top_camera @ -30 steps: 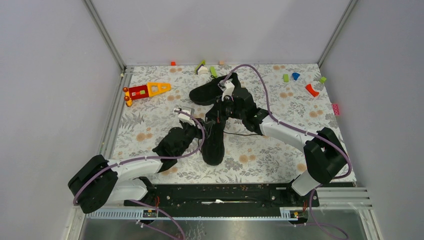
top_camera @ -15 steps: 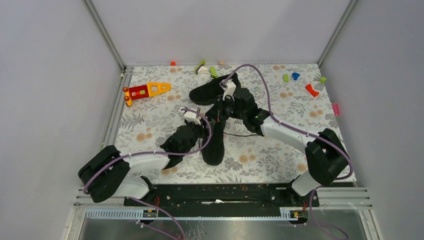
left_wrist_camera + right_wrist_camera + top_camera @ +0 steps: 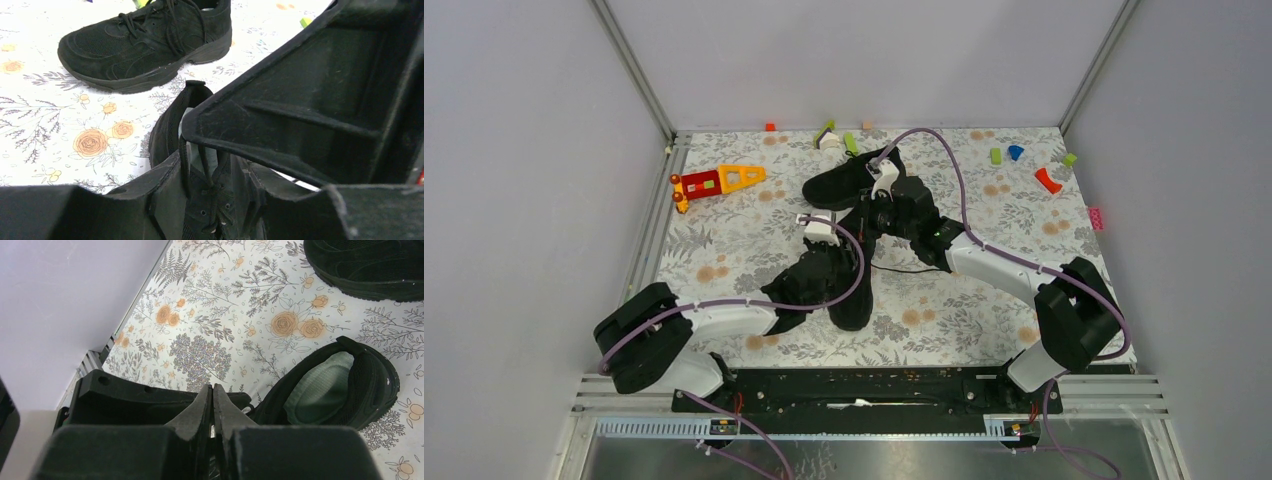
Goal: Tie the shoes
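while the near shoe [image 3: 852, 292] lies toe toward our bases and heel toward the far shoe [image 3: 836, 186] on the surface [image 3: 984, 300], our left claw [image 3: 186, 155] straddles its lacing, released, a lace [image 3: 183, 167] running between the fingers [image 3: 300, 100]. our right claw [image 3: 212, 400] hangs over the heel end, clenched; on a lace or not, we cannot tell.
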`<state>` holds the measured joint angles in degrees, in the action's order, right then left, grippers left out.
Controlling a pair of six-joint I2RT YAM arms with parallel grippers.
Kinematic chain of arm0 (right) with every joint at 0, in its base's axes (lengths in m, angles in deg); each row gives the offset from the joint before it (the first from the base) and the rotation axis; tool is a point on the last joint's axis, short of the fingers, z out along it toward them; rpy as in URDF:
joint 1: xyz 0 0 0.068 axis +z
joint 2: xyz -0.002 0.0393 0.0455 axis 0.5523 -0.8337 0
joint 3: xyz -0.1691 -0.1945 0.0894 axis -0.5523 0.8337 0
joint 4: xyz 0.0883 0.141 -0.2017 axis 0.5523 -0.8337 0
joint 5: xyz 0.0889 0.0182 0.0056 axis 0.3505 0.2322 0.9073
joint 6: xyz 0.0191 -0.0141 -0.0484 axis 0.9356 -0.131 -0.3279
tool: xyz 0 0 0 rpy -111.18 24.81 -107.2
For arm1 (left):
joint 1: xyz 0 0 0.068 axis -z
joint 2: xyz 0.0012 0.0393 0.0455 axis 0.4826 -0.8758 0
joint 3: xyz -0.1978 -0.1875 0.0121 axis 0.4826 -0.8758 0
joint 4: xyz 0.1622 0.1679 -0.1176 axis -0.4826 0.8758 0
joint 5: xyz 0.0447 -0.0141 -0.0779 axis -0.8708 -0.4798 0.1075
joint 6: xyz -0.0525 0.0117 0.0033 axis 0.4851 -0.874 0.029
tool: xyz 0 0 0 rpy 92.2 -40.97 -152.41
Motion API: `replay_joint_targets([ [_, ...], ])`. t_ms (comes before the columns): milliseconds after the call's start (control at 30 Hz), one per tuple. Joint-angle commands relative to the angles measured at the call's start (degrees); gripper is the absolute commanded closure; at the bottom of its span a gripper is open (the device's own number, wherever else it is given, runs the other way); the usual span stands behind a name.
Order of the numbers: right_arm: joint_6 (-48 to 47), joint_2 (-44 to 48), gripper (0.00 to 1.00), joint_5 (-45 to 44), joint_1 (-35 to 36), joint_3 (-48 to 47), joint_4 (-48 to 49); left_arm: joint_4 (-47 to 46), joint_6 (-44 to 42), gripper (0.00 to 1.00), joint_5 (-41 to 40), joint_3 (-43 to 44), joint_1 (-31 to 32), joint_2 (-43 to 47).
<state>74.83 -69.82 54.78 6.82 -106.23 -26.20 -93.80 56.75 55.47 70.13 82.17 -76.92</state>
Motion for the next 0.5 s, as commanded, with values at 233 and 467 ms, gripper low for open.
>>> replay_joint_targets([
  [233,1.2,2.6,0.98,-1.9,-0.2,0.1,2.9,1.5,0.2,0.68,-13.3,5.3,3.6,-3.0],
  [467,1.0,3.0,0.98,-2.4,-0.2,0.5,2.9,0.6,0.1,0.96,-12.1,4.4,3.6,-2.6],
])
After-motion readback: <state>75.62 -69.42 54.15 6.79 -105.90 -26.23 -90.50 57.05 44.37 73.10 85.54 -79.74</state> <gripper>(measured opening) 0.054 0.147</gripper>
